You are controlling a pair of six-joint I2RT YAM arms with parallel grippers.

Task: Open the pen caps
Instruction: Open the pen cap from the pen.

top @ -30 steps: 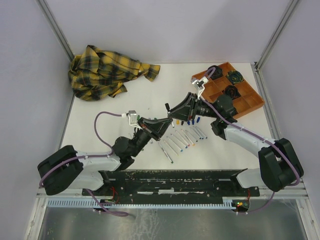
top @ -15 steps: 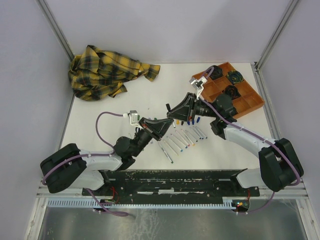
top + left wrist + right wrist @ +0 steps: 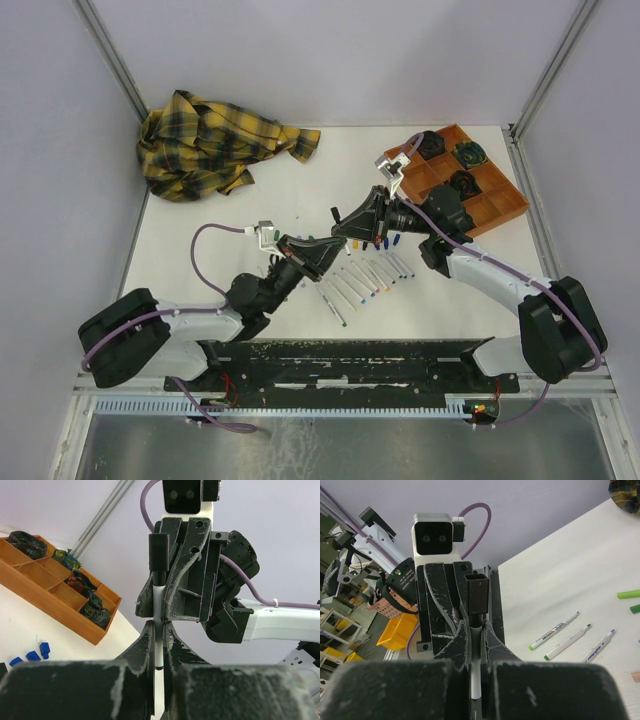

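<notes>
Finding 1, grip. Both grippers meet in the air above the table (image 3: 250,230). The left gripper (image 3: 159,630) is pressed together on the white barrel of a single pen (image 3: 158,600). The right gripper (image 3: 476,630) faces it and pinches the same pen. The two sets of fingertips stand almost touching.

Finding 2, governing relation. In the top view the right gripper sits at about 2 o'clock from the left one. The pen's long axis stands upright, across that line. Neither arm is nearer, since both hold it. We judge that the next move calls for a straight pull apart along this axis. A sideways pull could bend the barrel or let it slip.

Finding 3, the task's thing. The cap of the held pen shows above the fingers. Loose pen caps (image 3: 36,655), blue ones, lie on the table at about 3 o'clock from the meeting point in the top view. They lie near the orange tray (image 3: 500,205). A row of uncapped pens (image 3: 365,280) lies at 5 o'clock.

Finding 4, progress. We judge the work well advanced, with this pen's cap not yet visibly free.
</notes>
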